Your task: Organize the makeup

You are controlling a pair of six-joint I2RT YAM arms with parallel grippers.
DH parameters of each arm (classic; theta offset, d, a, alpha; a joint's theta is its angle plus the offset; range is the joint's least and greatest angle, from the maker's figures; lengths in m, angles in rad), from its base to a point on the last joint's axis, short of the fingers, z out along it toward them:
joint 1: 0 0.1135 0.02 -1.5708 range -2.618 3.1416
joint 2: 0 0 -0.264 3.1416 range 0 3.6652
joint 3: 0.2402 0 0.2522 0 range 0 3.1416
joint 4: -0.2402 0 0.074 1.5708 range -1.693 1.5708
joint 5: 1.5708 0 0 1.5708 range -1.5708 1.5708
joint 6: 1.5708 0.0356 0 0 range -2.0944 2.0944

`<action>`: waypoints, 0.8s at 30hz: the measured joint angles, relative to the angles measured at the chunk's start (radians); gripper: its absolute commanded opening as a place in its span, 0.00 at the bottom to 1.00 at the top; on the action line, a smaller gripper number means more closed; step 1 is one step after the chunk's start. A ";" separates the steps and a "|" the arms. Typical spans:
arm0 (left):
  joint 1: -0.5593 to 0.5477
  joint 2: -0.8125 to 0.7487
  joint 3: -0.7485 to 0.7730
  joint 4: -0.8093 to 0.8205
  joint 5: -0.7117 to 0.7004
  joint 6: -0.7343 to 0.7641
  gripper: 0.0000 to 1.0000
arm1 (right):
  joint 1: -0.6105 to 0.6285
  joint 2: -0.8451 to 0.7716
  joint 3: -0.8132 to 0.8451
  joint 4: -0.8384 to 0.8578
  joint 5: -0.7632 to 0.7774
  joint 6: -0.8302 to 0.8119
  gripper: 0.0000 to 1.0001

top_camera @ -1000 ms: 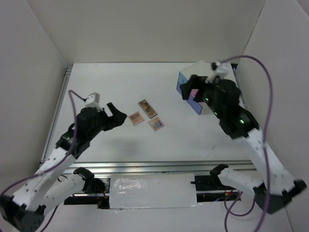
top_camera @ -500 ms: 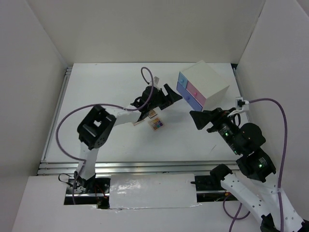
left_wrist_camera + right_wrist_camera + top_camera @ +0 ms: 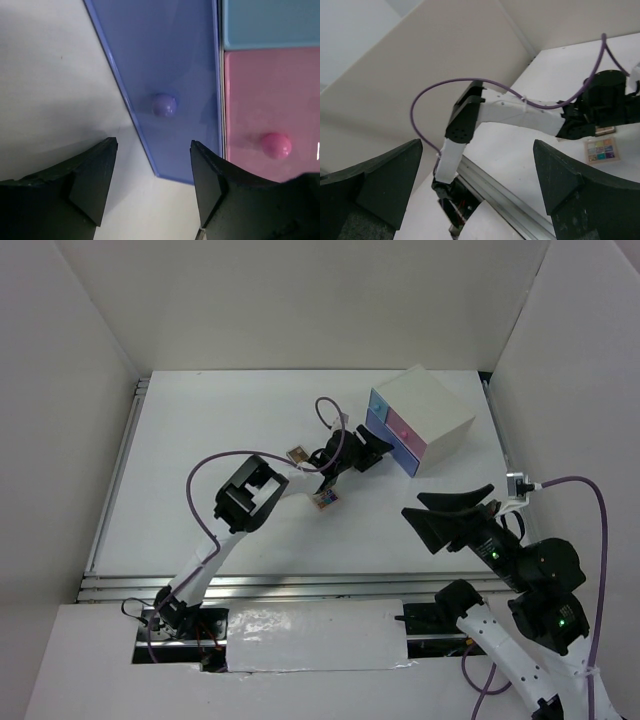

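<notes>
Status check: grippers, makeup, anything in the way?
Left gripper open, facing the violet drawer knob, not touching. Right gripper open, empty. Multicoloured palette on the table beside the left arm. Knob unobstructed.

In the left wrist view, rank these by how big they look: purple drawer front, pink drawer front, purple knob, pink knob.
Largest first: purple drawer front; pink drawer front, cropped by the frame; then purple knob and pink knob, too alike to rank.

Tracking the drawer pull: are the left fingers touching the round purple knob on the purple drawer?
No, the round purple knob sits untouched beyond both tips of the left fingers.
</notes>
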 measured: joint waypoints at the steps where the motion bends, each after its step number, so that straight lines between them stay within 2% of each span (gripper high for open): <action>1: 0.000 0.015 0.019 0.000 -0.004 -0.005 0.67 | 0.000 -0.008 -0.004 0.002 -0.011 0.005 0.99; 5: 0.001 0.059 0.067 0.003 -0.032 -0.042 0.61 | 0.000 -0.040 -0.039 0.010 -0.060 0.023 0.99; 14: 0.010 0.119 0.124 0.069 -0.061 -0.101 0.61 | 0.000 -0.042 -0.067 0.013 -0.132 0.025 0.98; 17: 0.012 0.129 0.133 0.084 -0.062 -0.105 0.57 | 0.000 -0.040 -0.079 0.022 -0.151 0.024 0.97; 22: 0.015 0.164 0.187 0.094 -0.056 -0.118 0.41 | 0.000 -0.033 -0.081 0.023 -0.163 0.021 0.97; 24: 0.015 0.167 0.189 0.106 -0.056 -0.126 0.42 | 0.000 -0.033 -0.081 0.023 -0.164 0.020 0.97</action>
